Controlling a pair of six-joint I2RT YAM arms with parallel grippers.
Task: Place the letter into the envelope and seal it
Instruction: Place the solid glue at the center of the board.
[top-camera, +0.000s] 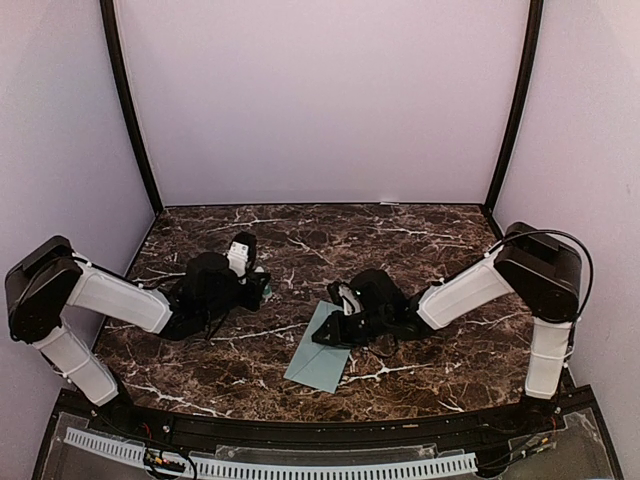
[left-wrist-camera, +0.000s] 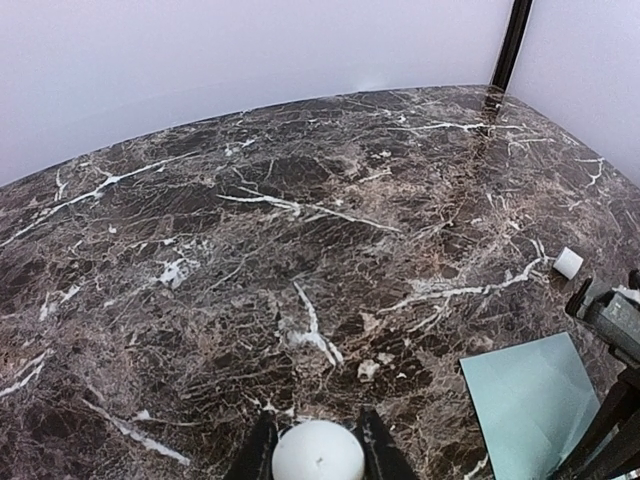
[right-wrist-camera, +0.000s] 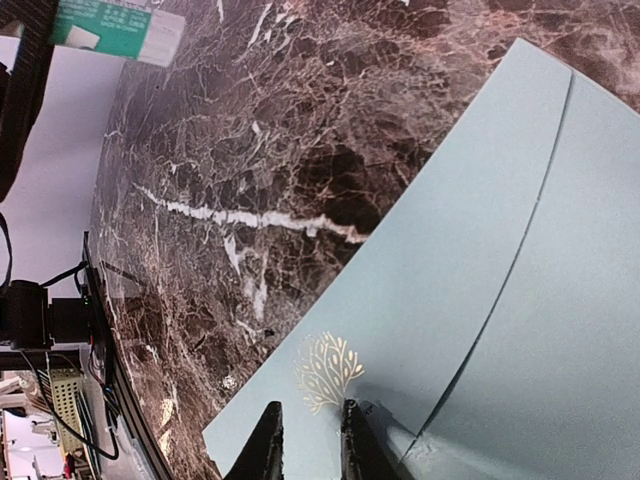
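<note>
The envelope lies flat on the dark marble surface, near the front and a little right of centre. The right fingers rest at its far end, close together with a thin gap. I cannot tell if they really pinch the paper. The left fingers are closed around a white round object, left of the envelope and not touching it.

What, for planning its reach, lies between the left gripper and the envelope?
Only bare marble table before the envelope, per the top view; the left gripper holds a small bottle.
</note>
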